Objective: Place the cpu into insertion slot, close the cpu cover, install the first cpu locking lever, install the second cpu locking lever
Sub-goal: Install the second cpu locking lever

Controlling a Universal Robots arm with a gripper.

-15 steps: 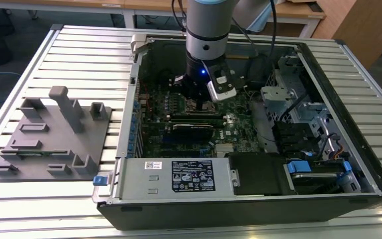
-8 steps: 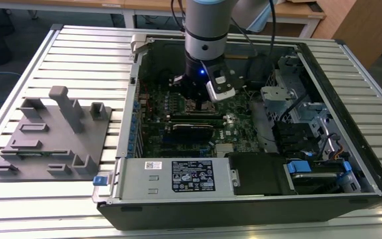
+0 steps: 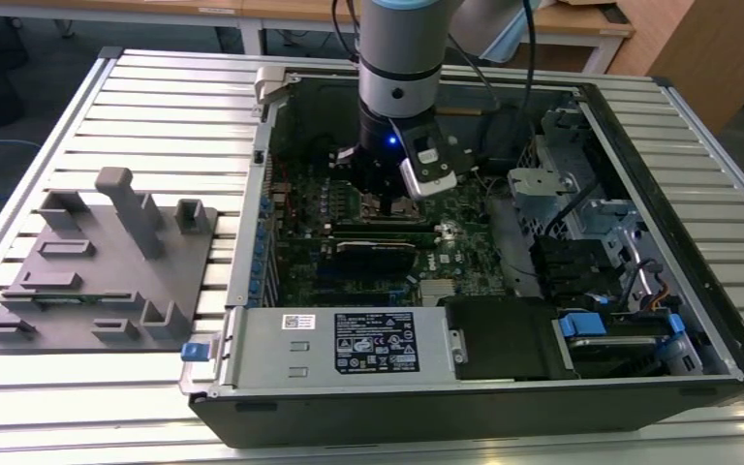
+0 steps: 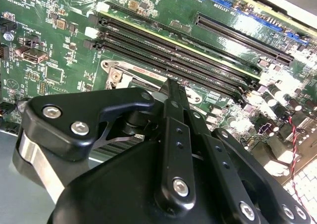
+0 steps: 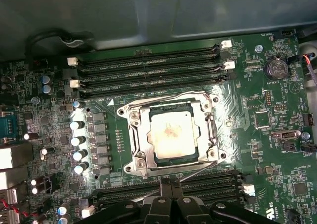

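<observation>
- The cpu [image 5: 171,133] sat flat in the insertion slot [image 5: 136,116], its pale metal top showing through the cut-out of the cpu cover [image 5: 140,143], which lay closed down over it.
- Just ahead of the hand [image 5: 171,183] in the first wrist view, a thin wire locking lever [image 5: 195,170] ran along the near edge of the socket; whether it was hooked home could not be made out.
- The hand's two fingers [image 5: 162,196] were pressed together with nothing between them, their tips low over the lever side of the socket, near the memory slots [image 5: 148,73].
- The chip looked light, stiff and fragile, best taken by its edges; the cover and lever seemed springy thin metal, probably better pushed at the lever's free end than pinched.
- In the exterior view the hand [image 3: 389,201] reached down into the open computer case [image 3: 682,291], above the motherboard [image 3: 346,257], with a grey fixture block [image 3: 101,262] well off to one side on the counter [image 3: 62,407].
</observation>
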